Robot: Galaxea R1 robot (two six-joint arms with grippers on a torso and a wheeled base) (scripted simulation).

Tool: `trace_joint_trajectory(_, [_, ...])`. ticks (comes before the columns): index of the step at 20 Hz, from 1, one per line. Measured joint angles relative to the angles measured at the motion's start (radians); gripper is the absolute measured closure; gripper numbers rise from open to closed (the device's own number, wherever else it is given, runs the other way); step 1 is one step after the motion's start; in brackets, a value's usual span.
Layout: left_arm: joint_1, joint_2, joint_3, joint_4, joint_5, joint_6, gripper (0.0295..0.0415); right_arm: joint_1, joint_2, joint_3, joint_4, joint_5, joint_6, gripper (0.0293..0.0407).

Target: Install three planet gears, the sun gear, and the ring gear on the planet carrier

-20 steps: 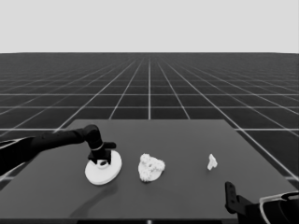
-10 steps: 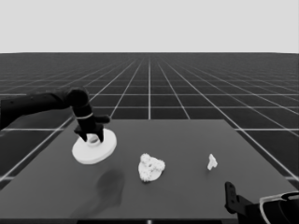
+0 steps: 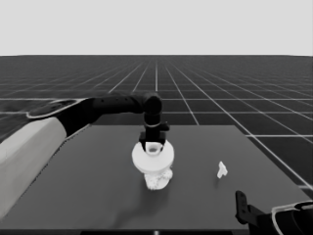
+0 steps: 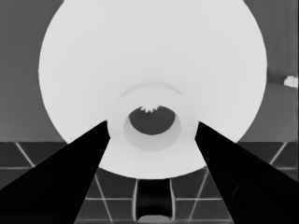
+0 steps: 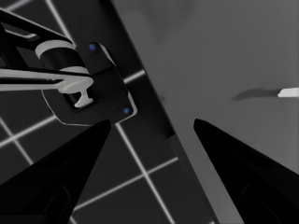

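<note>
Table [image 3: 98,196], one. Left gripper [image 3: 153,143] over table centre, fingers [image 4: 79,163] clamped on the raised hub of the larger round part [image 3: 153,157], the ring gear, one. It hangs just above the smaller round part [image 3: 157,180], one, probably so the hole lines up before lowering; gear teeth [image 4: 150,109] peek through the hole. Gears sit on the smaller part, count unclear. Thin white piece [image 3: 222,169], one, well apart toward the right. Right gripper [image 5: 152,126] parked at the near right corner, fingers spread, empty.
</note>
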Motion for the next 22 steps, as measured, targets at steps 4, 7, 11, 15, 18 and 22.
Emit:
trace_joint_trajectory(4, [0.003, 0.058, -0.076, 0.003, 0.001, 0.020, 0.0362, 0.000, 0.000, 0.000, 0.000, 0.000, 0.000, 0.0315])
trace_joint_trajectory(7, [0.199, 0.064, -0.090, 0.203, -0.038, 0.025, 0.0362, 0.000, 0.000, 0.000, 0.000, 0.000, 0.000, 0.0315])
trace_joint_trajectory(11, [0.300, 0.082, -0.156, 0.291, -0.066, 0.066, 0.0362, 0.000, 0.000, 0.000, 0.000, 0.000, 0.000, 0.0315])
trace_joint_trajectory(15, [0.303, 0.086, -0.164, 0.300, -0.071, 0.072, 0.0362, 0.000, 0.000, 0.000, 0.000, 0.000, 0.000, 0.0315])
trace_joint_trajectory(18, [0.304, 0.086, -0.164, 0.300, -0.071, 0.088, 0.0362, 0.000, 0.000, 0.000, 0.000, 0.000, 0.000, 0.0315])
trace_joint_trajectory(22, [0.304, 0.086, -0.164, 0.300, -0.071, 0.120, 0.0362, 0.000, 0.000, 0.000, 0.000, 0.000, 0.000, 0.0315])
